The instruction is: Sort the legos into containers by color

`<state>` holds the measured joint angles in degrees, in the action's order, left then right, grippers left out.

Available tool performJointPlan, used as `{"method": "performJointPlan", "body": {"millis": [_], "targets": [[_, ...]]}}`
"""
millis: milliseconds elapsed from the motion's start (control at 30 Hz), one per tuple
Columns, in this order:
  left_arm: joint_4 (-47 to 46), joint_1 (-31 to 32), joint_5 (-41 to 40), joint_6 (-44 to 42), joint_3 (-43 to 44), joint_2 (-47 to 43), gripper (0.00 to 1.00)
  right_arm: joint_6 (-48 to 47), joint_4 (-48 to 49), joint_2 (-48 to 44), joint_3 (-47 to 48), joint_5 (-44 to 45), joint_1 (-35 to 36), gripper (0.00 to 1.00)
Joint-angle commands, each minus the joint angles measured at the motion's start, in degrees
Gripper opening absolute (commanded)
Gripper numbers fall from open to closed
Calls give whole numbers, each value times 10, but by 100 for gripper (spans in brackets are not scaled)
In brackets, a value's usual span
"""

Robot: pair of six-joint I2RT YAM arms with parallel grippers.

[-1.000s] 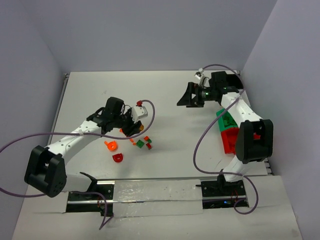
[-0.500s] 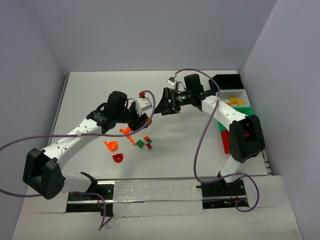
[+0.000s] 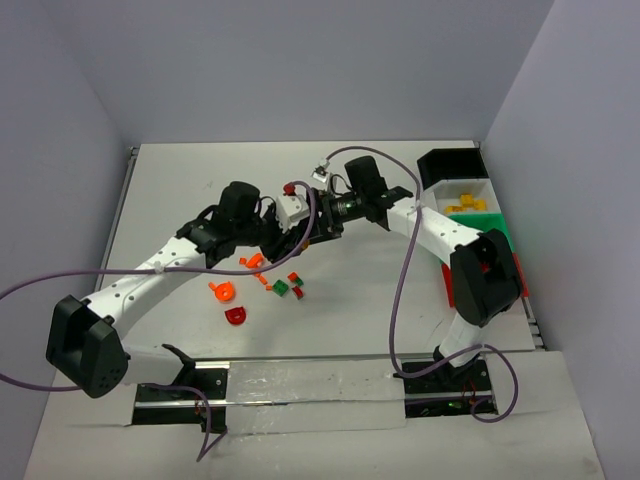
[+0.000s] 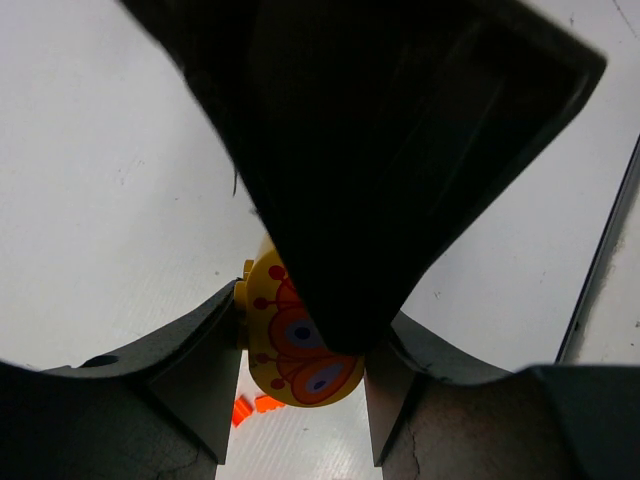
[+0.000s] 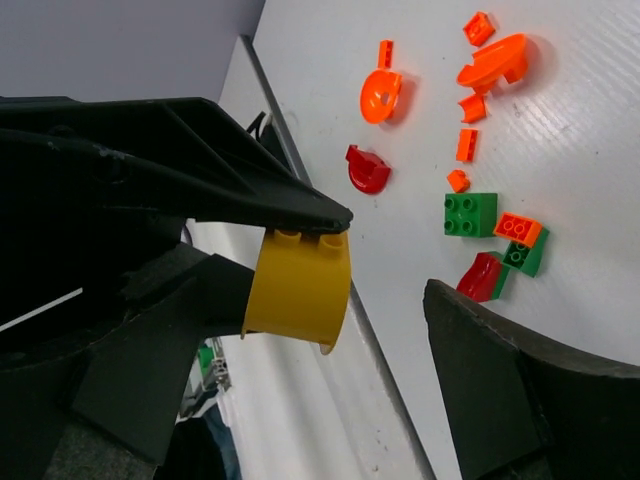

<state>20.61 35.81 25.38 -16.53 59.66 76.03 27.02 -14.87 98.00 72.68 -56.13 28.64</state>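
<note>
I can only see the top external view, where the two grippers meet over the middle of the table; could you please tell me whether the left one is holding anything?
Observer: Yes. The left wrist view shows the left gripper shut on a yellow piece with a red printed pattern on its face.
Operator: Thank you. Has the right gripper taken hold of it as well?
Observer: Not yet. In the right wrist view the right gripper is open, its jaws wide apart, and the finger on the right of that view stands clear of the piece.
</note>
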Motion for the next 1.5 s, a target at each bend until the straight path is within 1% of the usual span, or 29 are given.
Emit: {"method": "performJointPlan", "body": {"millis": [0,67,133,167,233,267,300,333,367,400,433,467,500,533,567,600,633,667,700,733,767,800,833,900,933,1033,1100,1267,1467], "targets": [[-22,5,-23,9,29,0,11,-8,11,6,-11,-6,30,92],[-23,5,-29,7,28,-2,11,-13,8,9,-17,-4,36,85],[-27,5,-32,7,27,-6,11,-10,9,15,-18,-7,37,73],[-28,5,-32,7,27,-7,11,-9,8,16,-17,-8,37,70],[-26,5,-38,8,27,-9,13,-10,5,22,-10,-13,36,39],[-25,5,-42,7,27,-11,20,-11,3,23,-5,-13,35,28],[-25,5,-47,8,27,-11,25,-12,1,25,-2,-14,33,22],[-22,5,-54,9,28,-11,35,-8,-1,27,2,-17,29,14],[-18,6,-62,10,31,-10,52,-4,-3,29,7,-21,21,4],[-13,5,-67,11,34,-9,67,-3,-4,29,8,-26,11,1],[-10,5,-72,15,36,-8,86,-7,-8,27,8,-29,-6,0],[-9,5,-76,17,37,-8,99,-11,-13,22,10,-31,-29,0],[-8,4,-78,17,37,-10,99,-18,-21,16,12,-29,-58,0],[-7,5,-79,17,36,-11,99,-33,-58,14,16,-25,-80,0],[-8,5,-79,22,36,-11,99,-58,-61,14,26,-24,-82,0],[-11,3,-85,31,37,-10,99,-113,-120,13,50,-5,-131,0],[-12,3,-85,35,38,-8,99,-138,-146,11,62,10,-157,0],[-7,2,-92,44,42,-5,99,-186,-195,9,88,46,-211,0],[-7,3,-94,46,43,-3,99,-209,-215,8,101,66,-236,0],[-7,2,-95,46,43,-1,99,-252,-250,7,131,116,-262,0],[-9,3,-95,47,43,1,99,-254,-251,8,132,118,-280,0],[-23,2,-109,61,42,8,99,-296,-279,15,164,180,-324,0],[-30,2,-125,75,44,15,99,-336,-303,21,199,215,-339,0],[-34,1,-146,93,54,31,99,-365,-310,36,224,279,-363,0],[-30,0,-140,95,63,50,99,-385,-308,53,239,339,-386,0],[-34,-1,-148,105,77,73,99,-409,-300,82,265,398,-406,0],[-16,-1,-160,100,99,95,99,-414,-297,108,288,426,-415,0],[-12,-10,-173,106,110,115,99,-407,-291,155,335,467,-424,0],[-12,-23,-177,108,96,114,99,-409,-294,208,372,497,-424,9]]}}
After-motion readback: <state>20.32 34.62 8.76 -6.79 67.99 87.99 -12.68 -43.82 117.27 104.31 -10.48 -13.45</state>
